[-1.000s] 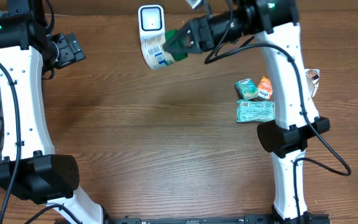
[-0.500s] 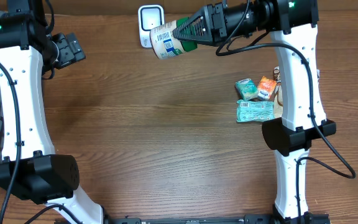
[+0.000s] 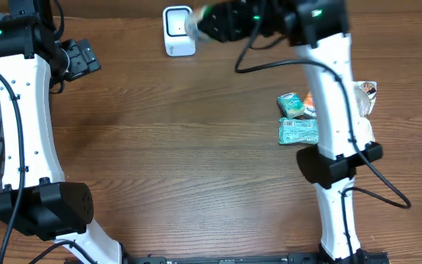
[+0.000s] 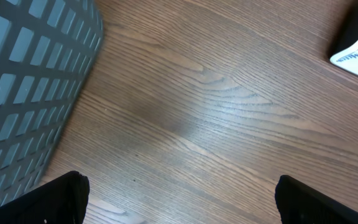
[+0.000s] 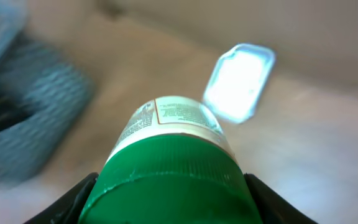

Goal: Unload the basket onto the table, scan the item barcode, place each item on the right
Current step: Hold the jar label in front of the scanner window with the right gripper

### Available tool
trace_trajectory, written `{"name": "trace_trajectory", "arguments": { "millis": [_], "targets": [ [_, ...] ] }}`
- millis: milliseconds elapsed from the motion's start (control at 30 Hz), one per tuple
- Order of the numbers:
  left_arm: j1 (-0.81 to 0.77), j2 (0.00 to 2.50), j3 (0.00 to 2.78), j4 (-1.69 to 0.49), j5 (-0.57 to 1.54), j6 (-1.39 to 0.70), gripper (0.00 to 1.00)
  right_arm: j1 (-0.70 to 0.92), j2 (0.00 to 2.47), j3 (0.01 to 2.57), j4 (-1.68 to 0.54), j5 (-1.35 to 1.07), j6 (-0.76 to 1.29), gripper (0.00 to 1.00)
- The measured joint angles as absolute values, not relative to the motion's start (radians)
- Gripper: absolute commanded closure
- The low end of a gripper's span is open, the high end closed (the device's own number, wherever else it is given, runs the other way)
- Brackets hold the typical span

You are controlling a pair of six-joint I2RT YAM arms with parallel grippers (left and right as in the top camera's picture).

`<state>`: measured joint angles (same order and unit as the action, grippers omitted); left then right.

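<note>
Our right tool (image 5: 169, 202) is clamped on a bottle (image 5: 166, 155), its two fingers pressing the wide green cap from either side. In the right wrist view the bottle points away from the camera: the cap fills the lower part of the frame, and the white body with its printed label runs beyond it. Just past the far end of the bottle, slightly to the right in that view, the scanner (image 3: 178, 31) shows as a bright white patch. The wrist picture is blurred, so we cannot read the label or tell whether a barcode faces the scanner.

From overhead, the right arm stretches across the far edge of the bench (image 3: 196, 161), and the tool with the bottle is held in the air right beside the scanner's right side, partly overlapping it. We cannot tell whether they touch.

Our left tool (image 4: 180, 186) hangs wide open and holds nothing, over bare wood. A grey mesh basket (image 4: 30, 81) stands at the left of its view, and one corner of the scanner shows at the upper right.

On the right half of the bench lie a small green packet (image 3: 291, 105) and, just below it, a flat green packet (image 3: 299, 132). An orange packet (image 3: 310, 97) sits beside the small green one, partly hidden by the right arm.
</note>
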<state>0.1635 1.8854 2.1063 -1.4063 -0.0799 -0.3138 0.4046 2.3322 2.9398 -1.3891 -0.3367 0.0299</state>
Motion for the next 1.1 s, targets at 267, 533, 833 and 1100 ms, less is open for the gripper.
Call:
{"name": "trace_trajectory", "arguments": {
  "millis": [267, 533, 833, 1100],
  "targets": [
    [0.163, 1.885, 2.106, -1.407, -0.08, -0.313, 0.0, 0.485, 2.332, 2.671, -0.863, 0.056, -0.156, 0.78],
    [0.163, 1.885, 2.106, -1.407, -0.08, -0.314, 0.0, 0.487, 2.333, 2.342, -0.389, 0.135, -0.482, 0.68],
    [0.163, 1.885, 2.106, -1.407, -0.08, -0.314, 0.01, 0.507, 2.334, 2.1, 0.038, 0.14, -0.694, 0.72],
    [0.163, 1.885, 2.106, -1.407, -0.08, -0.314, 0.01, 0.508, 2.417, 2.093, 0.248, 0.138, -0.753, 0.73]
  ]
}}
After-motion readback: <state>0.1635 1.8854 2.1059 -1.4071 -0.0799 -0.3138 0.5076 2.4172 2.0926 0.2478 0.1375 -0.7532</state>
